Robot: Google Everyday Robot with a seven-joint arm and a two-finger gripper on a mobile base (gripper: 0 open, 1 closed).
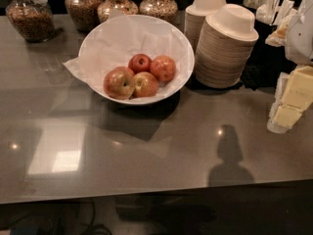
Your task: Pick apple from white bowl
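Observation:
The large white bowl [142, 101], lined with crinkled white paper, stands at the back middle of the grey counter. The apple [163, 68], round and evenly orange-red, lies at the right side of the bowl's fruit cluster. A smaller, darker red apple [140, 62] touches it on the left. Two yellower, red-blushed apples [119, 82] [145, 84] lie in front. My gripper [291, 102], cream-coloured, hangs at the right edge of the camera view, well to the right of the bowl and apart from it, holding nothing that I can see.
Two tall stacks of beige disposable bowls [226, 48] stand right beside the white bowl, between it and my gripper. Several glass jars [30, 17] of grains line the back edge. The counter's front edge [146, 192] runs across the lower part of the view.

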